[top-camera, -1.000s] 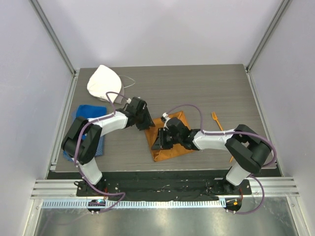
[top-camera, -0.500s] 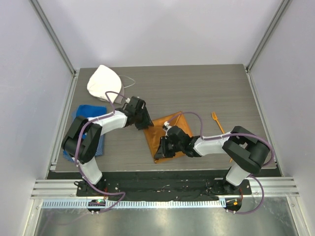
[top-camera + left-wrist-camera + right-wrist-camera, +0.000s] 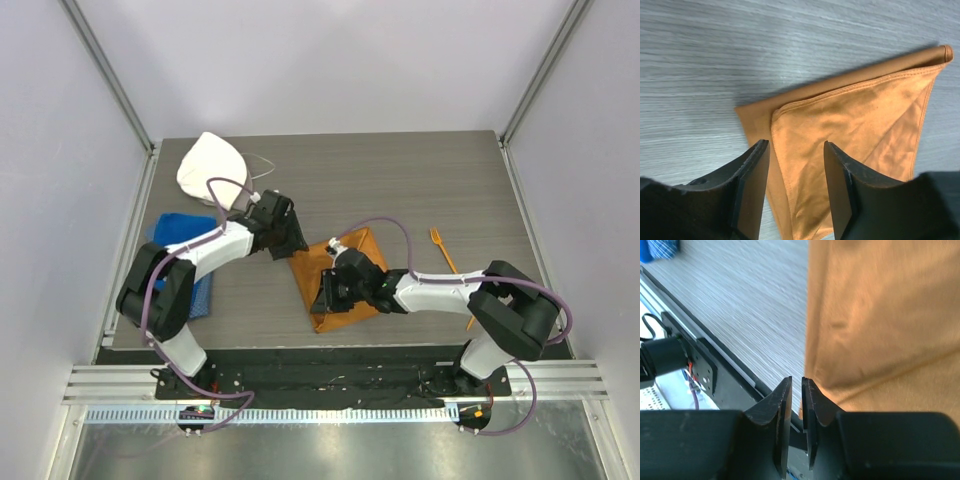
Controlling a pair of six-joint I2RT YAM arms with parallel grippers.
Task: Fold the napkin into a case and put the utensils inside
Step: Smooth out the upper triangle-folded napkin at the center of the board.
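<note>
With the napkin (image 3: 357, 254) lying folded on the tabletop (image 3: 430, 180) near its front edge, the left gripper (image 3: 796, 147) open above one corner and the right gripper (image 3: 793, 383) almost closed at the near edge (hold not determinable), a single-layer pinch could pull the fold apart.

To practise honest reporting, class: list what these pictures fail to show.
Spoon: top view, the right arm hides all but an orange sliver.
Part of the napkin: top view, under the right hand.
Right hand's grip: right wrist view, fingers nearly closed at the cloth edge; pinch unclear.
Napkin's lower part: left wrist view, cut off by frame edge.
</note>
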